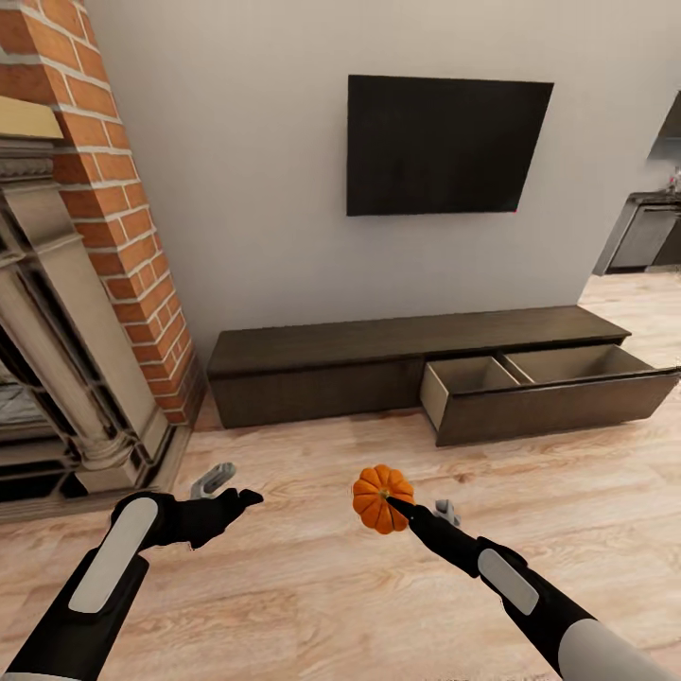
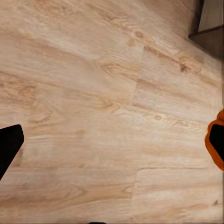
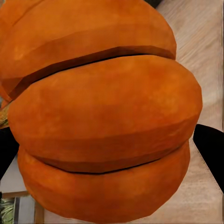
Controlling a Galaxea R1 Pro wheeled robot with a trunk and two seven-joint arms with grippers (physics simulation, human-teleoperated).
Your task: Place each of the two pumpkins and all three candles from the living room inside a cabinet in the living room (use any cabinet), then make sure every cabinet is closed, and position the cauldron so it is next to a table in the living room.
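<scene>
Head view: I have the right end effector (image 1: 395,504) just below frame centre, clamped on a pumpkin (image 1: 381,497) held up over the wood floor (image 1: 312,586). The pumpkin's stem end faces up toward the head camera. My left end effector (image 1: 236,498) sits at lower left, holding nothing; from here I cannot tell how wide its fingers stand. The cabinet (image 1: 378,355) runs along the grey wall (image 1: 246,189) across the middle of the frame. Its right-hand drawer (image 1: 553,392) is pulled out, showing two pale compartments with nothing in them; the left half is shut. A black TV (image 1: 443,144) hangs on the wall above it, screen dark, no logo that I can read. The brick chimney (image 1: 113,189) and ornate fireplace (image 1: 57,359) fill the left edge. At far right, upper part of the frame, a dark kitchen appliance (image 1: 648,232) stands beyond the wall.

Left wrist view: mostly floor planks. One black fingertip (image 2: 9,147) shows at the left edge and the other at the right edge in front of a sliver of pumpkin (image 2: 213,151), so the fingers are spread wide with nothing between them. A dark cabinet corner (image 2: 210,35) sits at upper right.

Right wrist view: the pumpkin's orange ribs (image 3: 102,116) crowd the frame, with black fingers (image 3: 212,149) pressed at both sides. No writing or labels show anywhere.
</scene>
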